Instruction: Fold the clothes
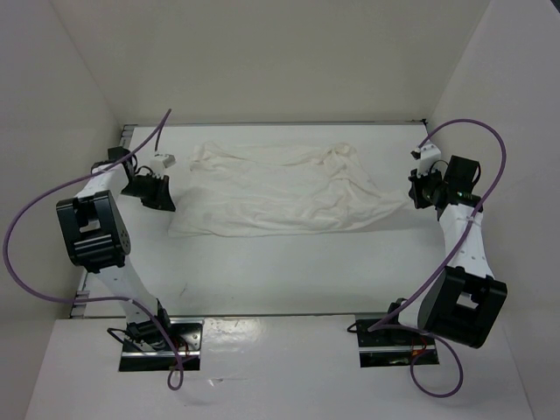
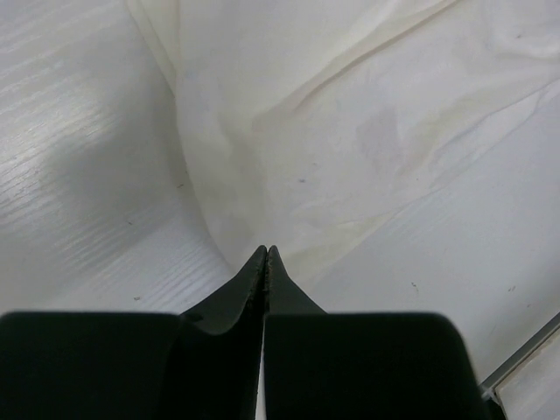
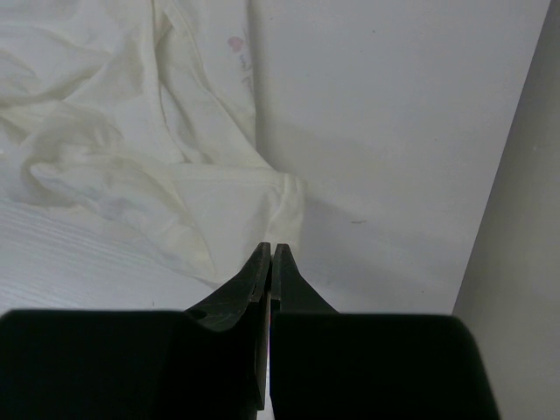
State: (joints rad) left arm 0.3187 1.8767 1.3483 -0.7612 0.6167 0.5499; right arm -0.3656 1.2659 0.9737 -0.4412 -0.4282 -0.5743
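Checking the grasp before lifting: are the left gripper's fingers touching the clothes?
Not touching. Left wrist view: the clothes lie below the shut fingers of the left gripper.

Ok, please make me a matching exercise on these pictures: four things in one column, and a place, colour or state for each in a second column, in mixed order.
Column one:
1. shirt
2. left fingers
3. right fingers
4. cables

Column two:
A. purple
B. shut, at the shirt's right end in the overhead view
C. white, wrinkled, spread out
D. shut, at the shirt's left end in the overhead view

Pairs: 1-C, 2-D, 3-B, 4-A
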